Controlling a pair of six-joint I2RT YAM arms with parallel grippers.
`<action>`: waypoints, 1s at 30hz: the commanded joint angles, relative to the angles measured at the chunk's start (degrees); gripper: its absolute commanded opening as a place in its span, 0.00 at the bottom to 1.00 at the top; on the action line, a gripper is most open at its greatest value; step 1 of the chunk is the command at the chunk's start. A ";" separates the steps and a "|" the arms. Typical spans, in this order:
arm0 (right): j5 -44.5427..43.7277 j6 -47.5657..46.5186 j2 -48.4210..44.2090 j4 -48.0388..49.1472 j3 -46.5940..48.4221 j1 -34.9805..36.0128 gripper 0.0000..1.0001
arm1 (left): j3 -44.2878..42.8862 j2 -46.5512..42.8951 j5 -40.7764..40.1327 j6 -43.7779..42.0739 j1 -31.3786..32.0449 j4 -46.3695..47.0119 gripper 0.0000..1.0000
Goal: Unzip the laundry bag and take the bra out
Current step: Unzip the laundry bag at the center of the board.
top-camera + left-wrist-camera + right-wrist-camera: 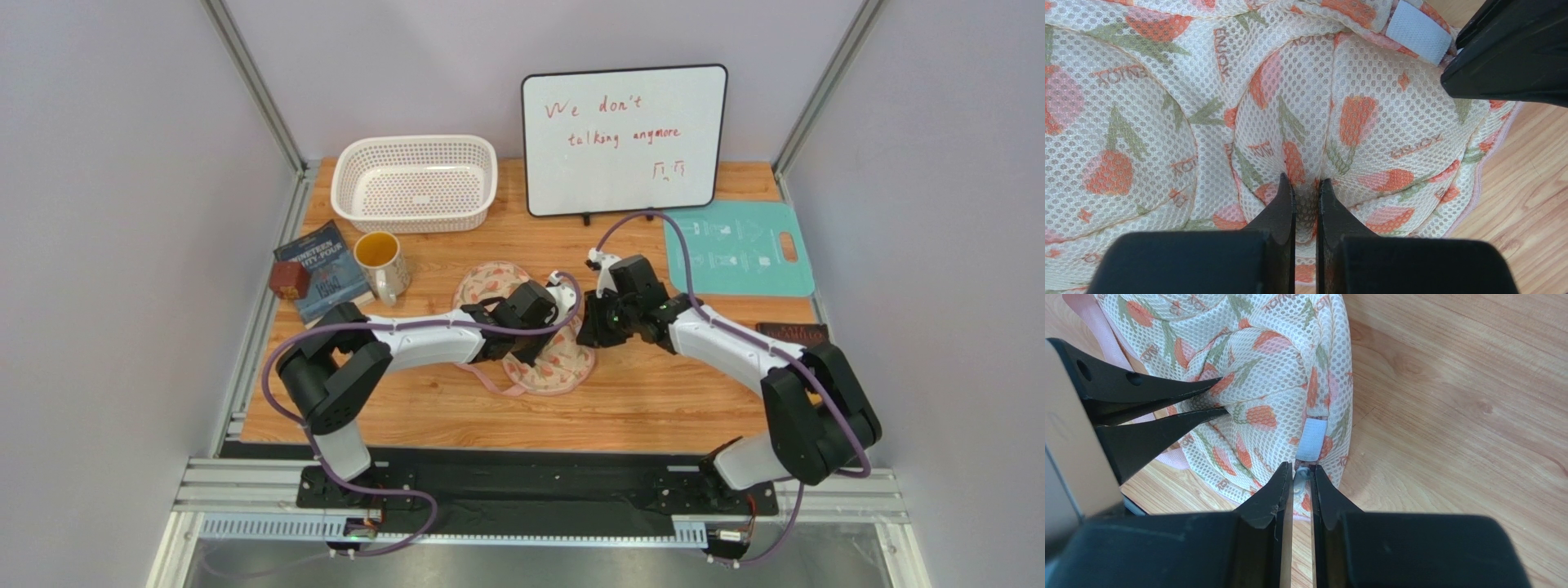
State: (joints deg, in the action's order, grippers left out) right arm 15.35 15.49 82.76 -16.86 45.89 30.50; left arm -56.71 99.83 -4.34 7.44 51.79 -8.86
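The wooden table [662, 392] stands between grey walls. At its far edge are a white basket [415, 184] and a whiteboard [623, 141] with red handwriting. Left of the middle there is a yellow mug [380, 263] beside a book [321, 272], and a teal board [738, 251] lies at the right.

The bag [540, 337] lies in the middle of the table, under the two wrists, which meet above it. Its pink strap [497, 380] curls on the wood at the near side.

The left gripper [1306, 187] is closed on the bag. Its two black fingers pinch a fold of the printed mesh on the near right lobe, with only a thin gap between them.

The right gripper [1301, 474] is at the bag's edge, just below a small white tab [1312, 440]. Its fingers are almost together and hold a small grey pull [1301, 473] between the tips. In the right wrist view the left fingers [1168, 404] show at the left, pressed on the mesh.
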 commanded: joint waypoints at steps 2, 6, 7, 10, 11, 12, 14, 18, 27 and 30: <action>-0.49 2.88 -3.92 0.34 -1.94 0.44 0.00 | 1.34 3.79 -3.48 3.36 -0.72 -2.91 0.00; -2.78 4.02 -5.85 -1.24 -3.70 0.26 0.00 | 1.25 5.02 -4.54 5.65 -0.73 -3.35 0.00; -3.22 4.37 -6.90 -1.33 -4.75 0.26 0.00 | 1.25 5.11 -4.28 6.70 -0.81 -3.09 0.00; -4.37 5.43 -8.84 -1.51 -6.51 0.26 0.00 | 1.25 5.64 -2.61 8.46 -1.34 -2.30 0.00; -4.37 5.69 -9.19 -1.33 -7.47 0.26 0.00 | 1.25 5.64 -2.17 9.51 -1.86 -2.04 0.00; -4.46 6.04 -9.46 -1.33 -8.00 0.26 0.00 | 1.25 5.55 -1.38 10.04 -2.04 -1.86 0.00; -4.72 5.96 -10.25 -1.15 -9.32 0.26 0.00 | 1.34 5.11 -0.50 10.05 -2.31 -0.90 0.00; -6.13 5.61 -11.65 -1.33 -9.50 0.17 0.00 | 1.69 4.49 1.08 8.91 -2.22 -0.01 0.00; -9.64 5.78 -12.37 -3.09 -4.33 0.00 0.02 | 3.09 3.88 1.96 7.59 -2.22 0.25 0.00; -11.66 5.26 -10.70 -3.09 -2.13 -0.09 0.25 | 2.92 3.79 1.97 7.32 -2.22 -0.27 0.00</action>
State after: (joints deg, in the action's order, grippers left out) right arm 7.05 20.82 70.91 -20.75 39.03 30.57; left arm -56.60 101.58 -3.90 15.11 49.78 -3.22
